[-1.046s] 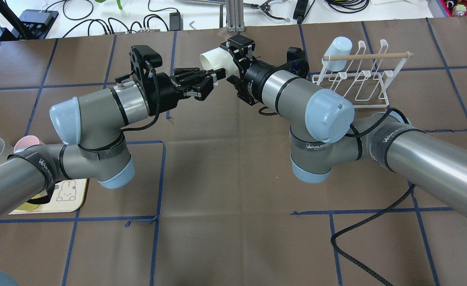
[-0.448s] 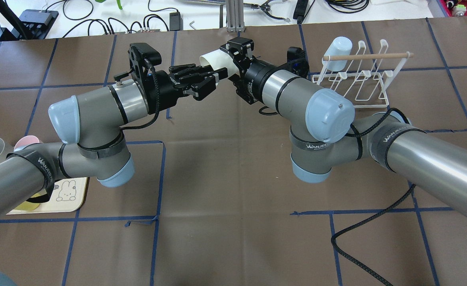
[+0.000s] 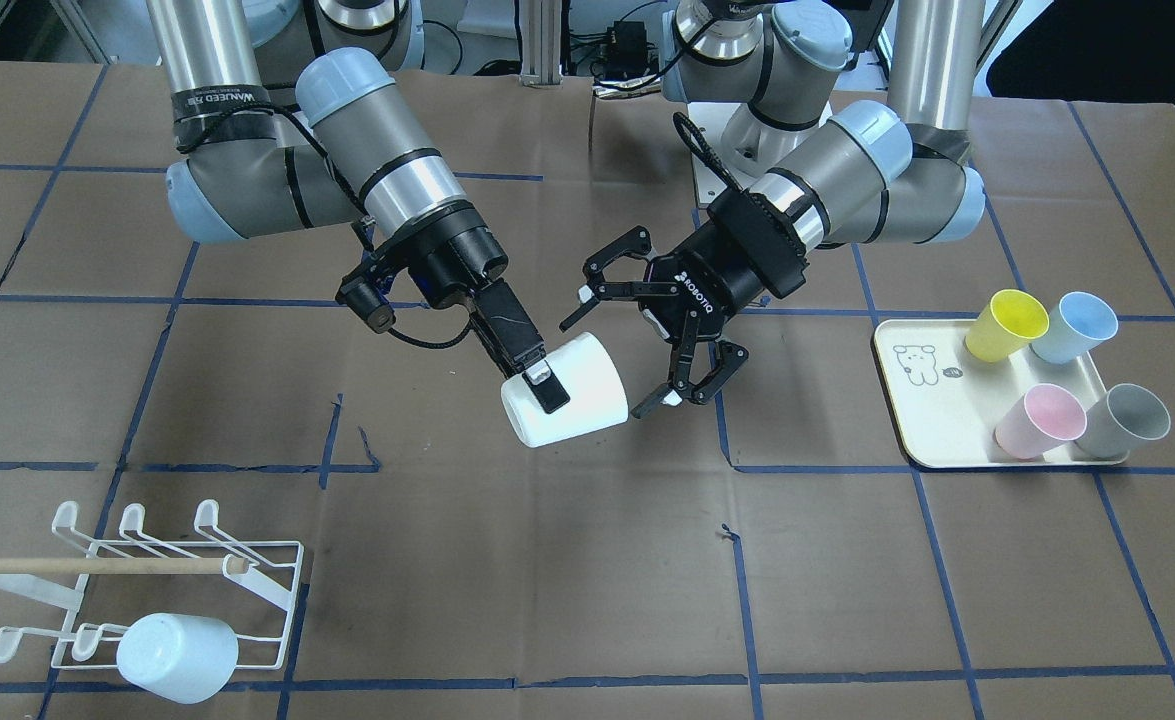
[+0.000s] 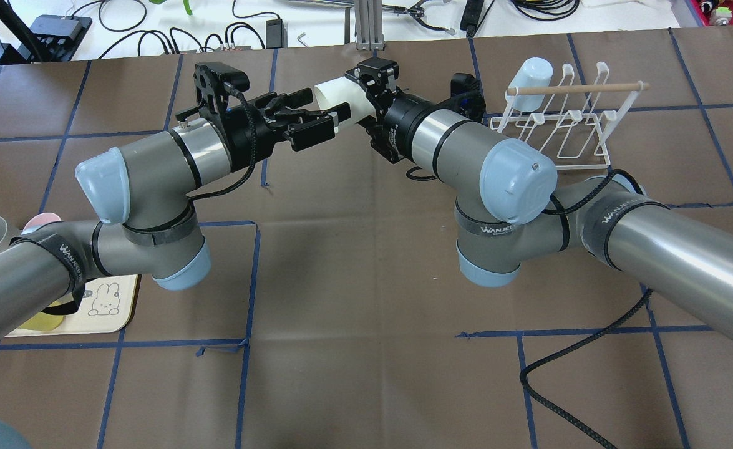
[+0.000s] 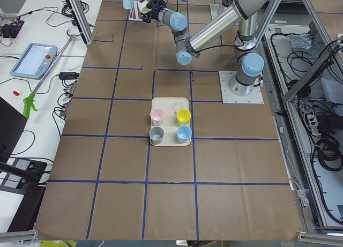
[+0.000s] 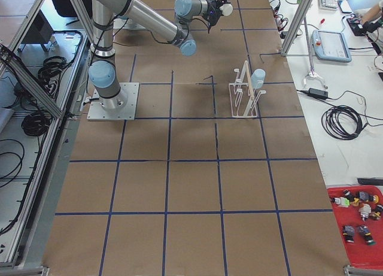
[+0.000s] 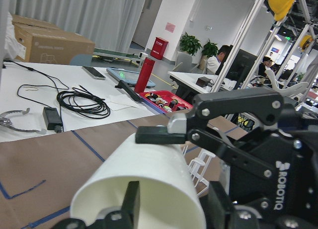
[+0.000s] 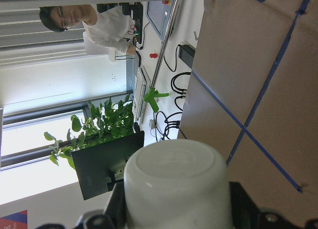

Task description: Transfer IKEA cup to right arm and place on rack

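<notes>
The white IKEA cup lies on its side in the air above the table's middle. My right gripper is shut on it, fingers along its outer wall; the right wrist view shows its base. My left gripper is open, its fingers spread on either side of the cup's open end, apart from it. The left wrist view shows the rim and one right finger on top. In the overhead view the cup sits between both wrists. The white wire rack stands on the robot's right.
A pale blue cup hangs on the rack's end prong, also in the overhead view. A cream tray on the robot's left holds yellow, blue, pink and grey cups. A black cable trails by the right arm.
My left gripper has swung toward the far side of the table and pulled back a little from the cup. The cup and my right gripper have barely moved.
</notes>
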